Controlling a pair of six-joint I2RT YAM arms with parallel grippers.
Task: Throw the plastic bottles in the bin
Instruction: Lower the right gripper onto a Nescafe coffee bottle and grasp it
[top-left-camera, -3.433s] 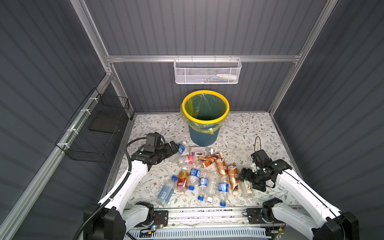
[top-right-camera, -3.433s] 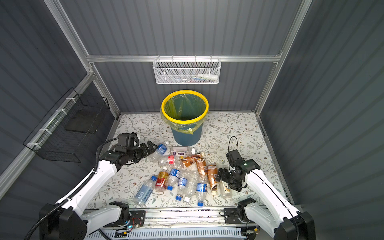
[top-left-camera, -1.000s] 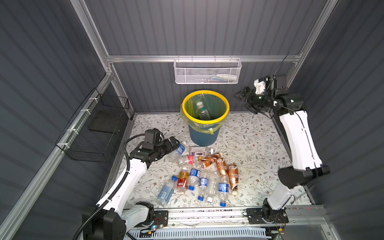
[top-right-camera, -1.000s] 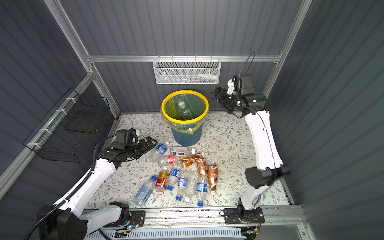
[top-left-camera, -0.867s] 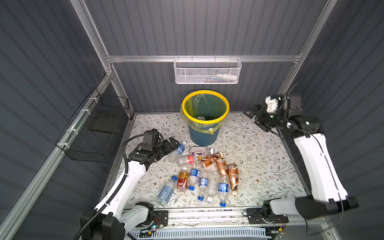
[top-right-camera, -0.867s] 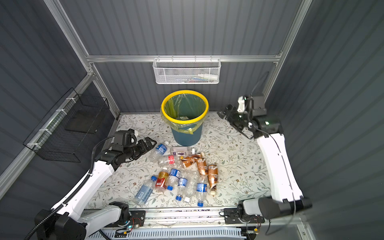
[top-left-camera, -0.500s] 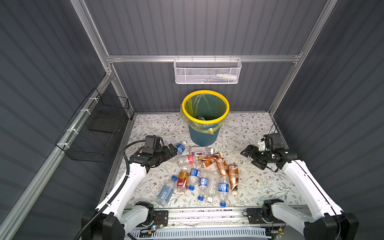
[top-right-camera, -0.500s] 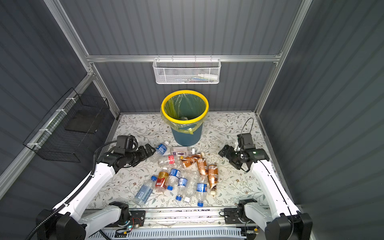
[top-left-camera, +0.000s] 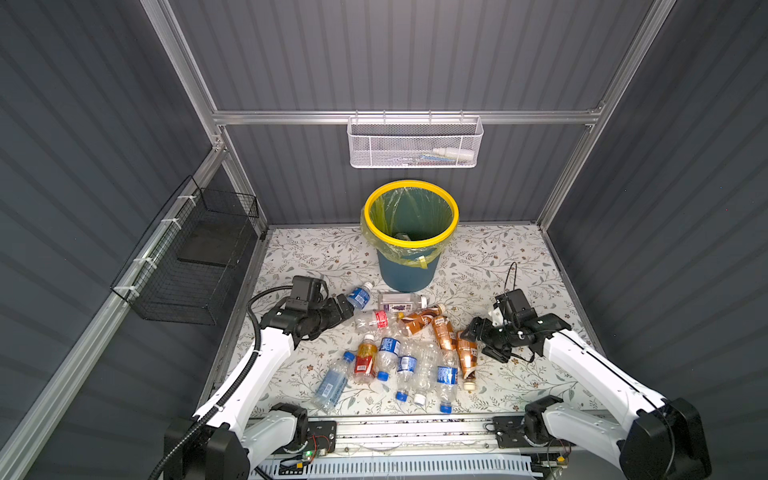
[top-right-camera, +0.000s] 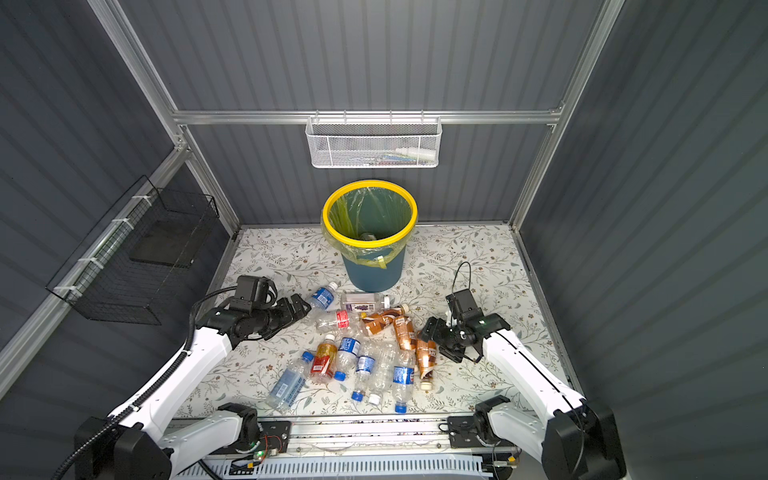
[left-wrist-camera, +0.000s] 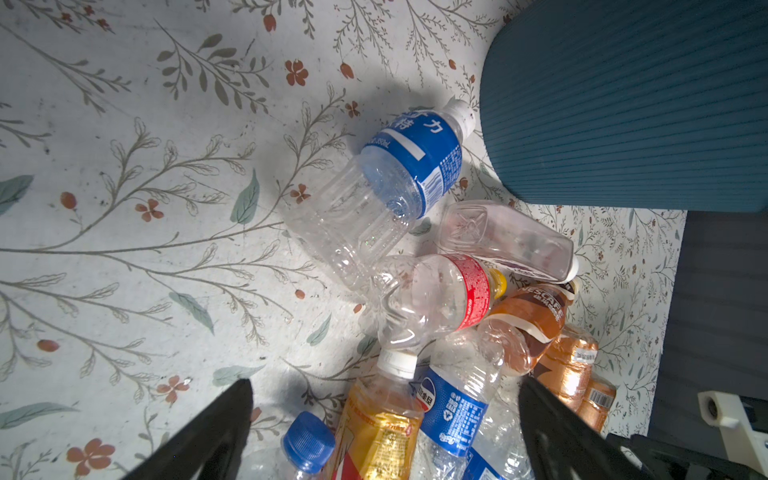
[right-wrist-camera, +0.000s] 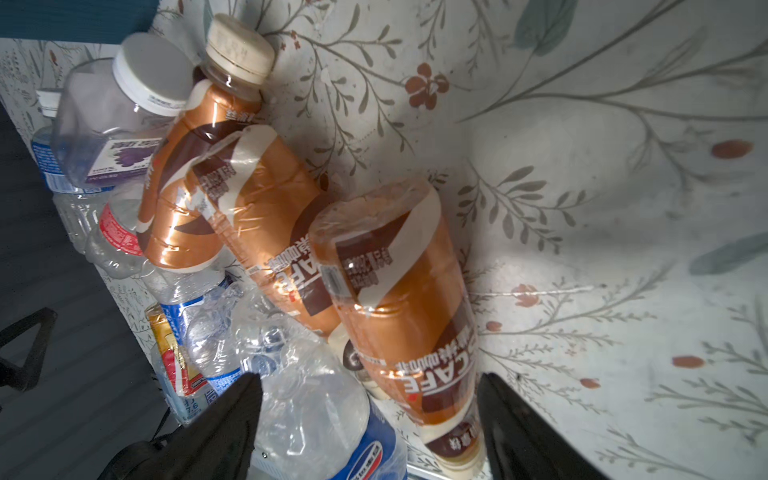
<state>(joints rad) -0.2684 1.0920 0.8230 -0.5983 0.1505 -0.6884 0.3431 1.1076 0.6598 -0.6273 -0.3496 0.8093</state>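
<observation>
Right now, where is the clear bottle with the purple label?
In a top view the purple-label bottle lies on its side just in front of the bin, right of a blue-labelled bottle and beyond a brown bottle.

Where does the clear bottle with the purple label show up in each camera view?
In a top view: the purple-label bottle lies just in front of the bin.
In a top view: the bottle, likewise in front of the bin.
Left wrist: the bottle beside the bin wall.
Right wrist: the bottle near a strip of bin wall.
Shared landmark: the bin.
</observation>
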